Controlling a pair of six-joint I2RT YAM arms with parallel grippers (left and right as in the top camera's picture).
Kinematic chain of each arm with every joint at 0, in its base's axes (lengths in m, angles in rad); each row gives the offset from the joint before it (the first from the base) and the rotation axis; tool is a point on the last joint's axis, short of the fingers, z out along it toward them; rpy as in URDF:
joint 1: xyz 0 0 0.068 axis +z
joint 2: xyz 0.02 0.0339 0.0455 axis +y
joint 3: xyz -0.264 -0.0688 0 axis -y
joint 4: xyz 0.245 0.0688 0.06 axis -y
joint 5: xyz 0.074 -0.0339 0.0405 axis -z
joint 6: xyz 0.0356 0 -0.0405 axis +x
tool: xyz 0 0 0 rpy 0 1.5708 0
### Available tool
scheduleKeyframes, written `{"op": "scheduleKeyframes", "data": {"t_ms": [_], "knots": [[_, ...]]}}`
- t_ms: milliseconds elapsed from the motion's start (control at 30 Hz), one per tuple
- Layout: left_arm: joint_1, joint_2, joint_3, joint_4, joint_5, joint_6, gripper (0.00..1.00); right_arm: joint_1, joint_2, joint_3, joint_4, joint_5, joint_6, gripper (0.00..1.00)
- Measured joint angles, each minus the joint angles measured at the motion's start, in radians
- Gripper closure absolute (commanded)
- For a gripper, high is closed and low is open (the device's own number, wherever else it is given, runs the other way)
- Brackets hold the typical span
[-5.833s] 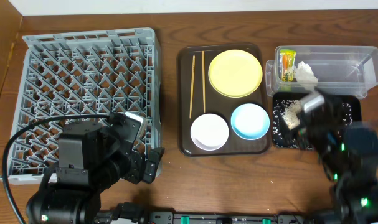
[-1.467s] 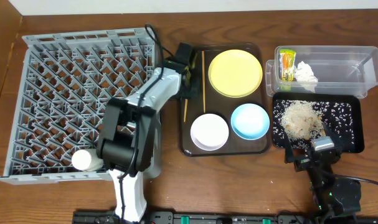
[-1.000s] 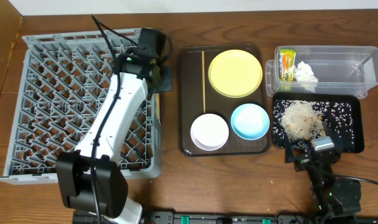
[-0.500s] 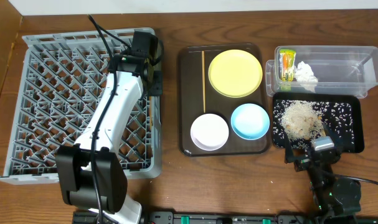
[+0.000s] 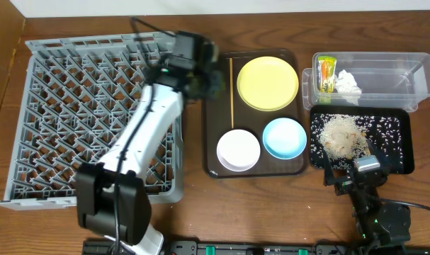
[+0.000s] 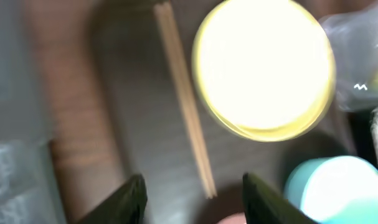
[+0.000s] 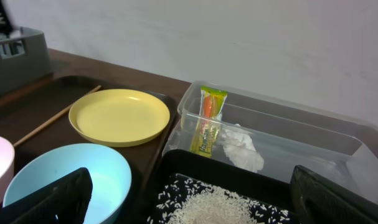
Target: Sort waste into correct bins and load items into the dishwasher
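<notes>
My left gripper (image 5: 207,74) hovers open and empty over the top left corner of the brown serving tray (image 5: 211,134), beside the dishwasher rack (image 5: 73,106). One chopstick (image 5: 232,92) (image 6: 185,118) lies on the tray, its near end just ahead of the left fingers (image 6: 129,199). The yellow plate (image 5: 268,83), white bowl (image 5: 238,150) and light blue bowl (image 5: 284,137) also sit there. The clear tub (image 5: 392,81) holds the snack wrapper (image 5: 326,74) and tissue (image 5: 348,83). Rice scraps (image 5: 342,134) lie in the black tray (image 5: 399,142). My right gripper (image 5: 356,170) rests wide open at that tray's near edge.
The left arm stretches diagonally across the rack's right side, from the front table edge to the serving tray. The rack fills the left half of the table. In the right wrist view, a rack corner (image 7: 17,56) shows far left and a white wall stands behind the tub (image 7: 288,134).
The left gripper opened over the rack's top right edge, then swung right to the serving tray's corner. The right arm has not moved.
</notes>
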Motion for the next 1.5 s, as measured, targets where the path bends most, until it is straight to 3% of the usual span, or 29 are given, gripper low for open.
{"op": "scheduleKeyframes", "data": {"t_ms": [133,333,867,933,1000,1267,1500], "knots": [[-0.074,0.080,0.000,0.084,0.013,0.000,0.52,0.000,0.000,0.000,0.000,0.000,0.000,0.01],[-0.125,0.231,0.000,0.129,-0.089,-0.020,0.64,0.000,0.000,0.000,0.000,0.000,0.000,0.01],[-0.126,0.351,-0.003,0.161,-0.204,-0.058,0.65,0.000,0.000,0.000,0.000,0.000,0.000,0.01],[-0.127,0.358,-0.002,0.178,-0.213,-0.062,0.74,0.000,0.001,0.000,0.000,0.000,0.000,0.01],[-0.126,0.360,-0.002,0.177,-0.221,-0.068,0.91,0.000,0.000,0.000,0.000,0.000,0.000,0.01],[-0.116,0.354,0.005,0.115,-0.223,-0.073,0.92,0.000,0.000,0.000,0.000,0.000,0.000,0.01],[-0.053,0.287,0.004,-0.058,-0.224,-0.073,0.92,0.000,0.000,0.000,0.000,0.000,0.000,0.01]]}}
